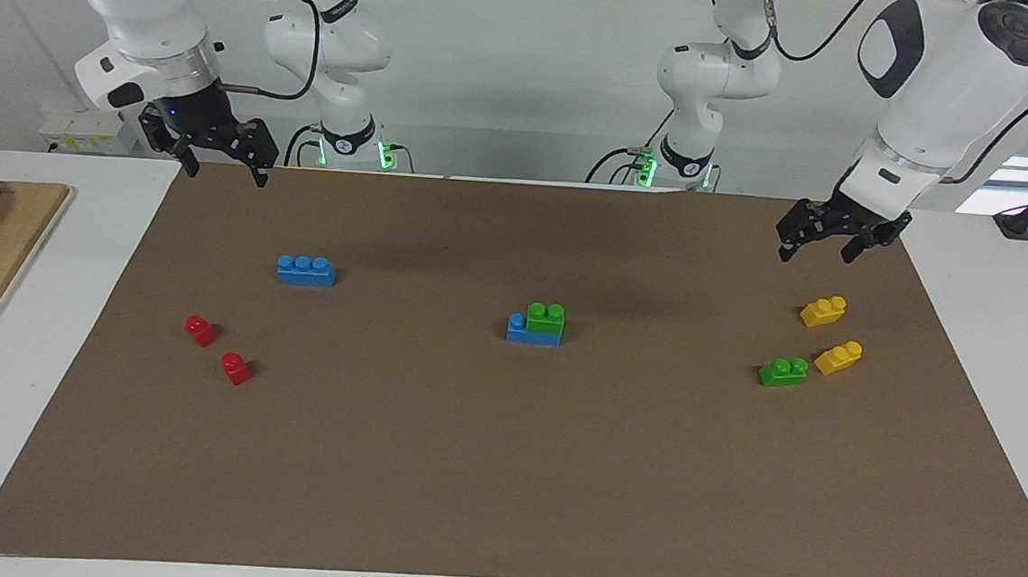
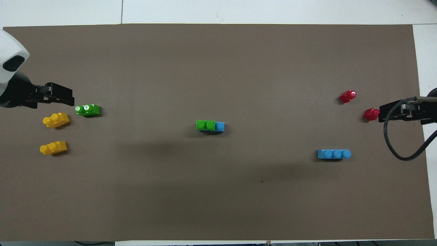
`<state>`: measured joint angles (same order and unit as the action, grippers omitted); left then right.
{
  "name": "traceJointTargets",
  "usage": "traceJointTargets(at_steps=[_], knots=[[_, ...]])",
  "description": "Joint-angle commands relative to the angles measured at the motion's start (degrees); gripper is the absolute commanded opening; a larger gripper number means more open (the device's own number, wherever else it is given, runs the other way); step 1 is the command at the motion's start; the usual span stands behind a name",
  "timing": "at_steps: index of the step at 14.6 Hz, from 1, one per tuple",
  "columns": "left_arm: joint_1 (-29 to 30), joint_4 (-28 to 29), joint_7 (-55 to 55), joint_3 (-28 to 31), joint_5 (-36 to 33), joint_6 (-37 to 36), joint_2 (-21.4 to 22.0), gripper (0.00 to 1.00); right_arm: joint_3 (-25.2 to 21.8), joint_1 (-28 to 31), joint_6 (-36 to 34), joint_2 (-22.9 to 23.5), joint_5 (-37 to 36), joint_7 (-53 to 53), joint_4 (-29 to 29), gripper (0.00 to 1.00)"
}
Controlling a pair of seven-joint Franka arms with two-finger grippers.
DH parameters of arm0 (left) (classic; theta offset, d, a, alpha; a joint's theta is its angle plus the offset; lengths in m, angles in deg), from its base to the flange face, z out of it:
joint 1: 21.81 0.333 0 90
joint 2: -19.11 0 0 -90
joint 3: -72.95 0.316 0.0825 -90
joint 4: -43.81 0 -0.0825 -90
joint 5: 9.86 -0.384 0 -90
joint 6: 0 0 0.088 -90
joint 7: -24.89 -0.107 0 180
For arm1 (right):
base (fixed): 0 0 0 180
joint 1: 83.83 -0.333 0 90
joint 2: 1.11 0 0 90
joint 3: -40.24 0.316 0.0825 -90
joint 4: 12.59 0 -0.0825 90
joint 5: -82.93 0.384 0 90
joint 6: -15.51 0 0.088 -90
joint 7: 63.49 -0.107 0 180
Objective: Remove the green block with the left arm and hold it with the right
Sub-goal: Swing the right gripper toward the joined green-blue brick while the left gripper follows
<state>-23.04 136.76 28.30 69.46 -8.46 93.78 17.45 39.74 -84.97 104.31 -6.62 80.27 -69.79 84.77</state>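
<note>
Nothing is done yet: the small green two-stud plastic block (image 1: pixel 546 317) sits stacked on the blue plastic three-stud brick (image 1: pixel 531 330). The left end effector (image 1: pixel 829 241) and the right end effector (image 1: pixel 220 156) both hang open and empty, well apart from that brick, toward their own ends of the bench.

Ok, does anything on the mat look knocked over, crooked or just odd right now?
Mostly tidy. The two red blocks stand upright, studs pointing up. The green block sits stacked on a blue brick mid-mat, covering only part of it. Nothing looks damaged.
</note>
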Motion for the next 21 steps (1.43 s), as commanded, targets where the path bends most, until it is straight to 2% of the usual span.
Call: traceJointTargets(at_steps=[1,6,10,14,21], knots=[[-0.62,-0.67,-0.60,0.41,-0.69,-0.09,-0.36,1.00,0.33,0.52,0.76,0.15,0.11,-1.16,-0.33,1.00],[-0.79,-0.58,-1.21,0.24,-0.69,-0.18,-0.36,1.00,0.33,0.44,0.76,0.24,0.11,-8.26,-0.59,0.99],[-0.97,-0.76,-0.60,-0.38,-0.69,0.70,-0.45,1.00,0.50,-0.18,0.58,0.15,0.46,-25.11,0.02,0.97],[-0.71,-0.59,-1.12,0.32,-0.60,-1.31,0.42,1.00,0.59,-0.35,0.76,0.76,8.44,-48.22,1.60,0.97],[-1.23,-0.23,2.20,0.41,-0.51,-2.19,1.13,1.00,0.59,-0.62,8.13,0.94,22.42,-71.46,9.59,0.97]])
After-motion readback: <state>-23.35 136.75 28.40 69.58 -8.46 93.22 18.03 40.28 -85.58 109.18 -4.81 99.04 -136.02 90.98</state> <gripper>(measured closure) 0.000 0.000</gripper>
